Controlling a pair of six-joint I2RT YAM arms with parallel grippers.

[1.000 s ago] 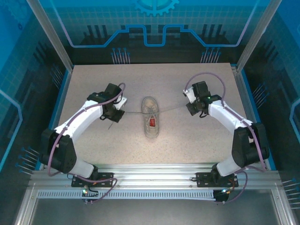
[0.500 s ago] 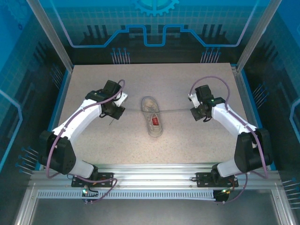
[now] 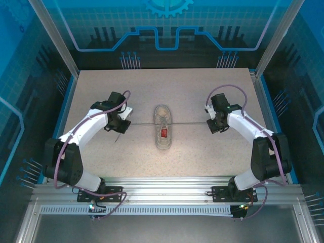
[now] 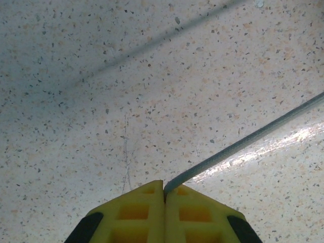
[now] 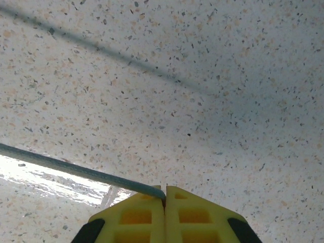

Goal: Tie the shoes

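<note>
Spotted from above: 1 small whitish-grey sneaker [image 3: 162, 127] parked about mid-bench [image 3: 167, 83], lying lengthwise from 12 to 6 o'clock, with a red patch [image 3: 164, 132] peeking out from inside. Pretty plain-looking shoe, honestly. Strung out taut to either side, 2 thin grey laces in 1 nearly straight line. Off at 9 o'clock, the left end effector [image 3: 123, 125] clamped tight on the left lace [image 3: 139, 122], its yellow pads [image 4: 142, 212] pressed flat together and the cord popping out of the seam. Same deal at 3 o'clock: the right end effector [image 3: 211, 123] pinched closed on the right lace [image 3: 190, 122], just above the speckled surface.
</note>
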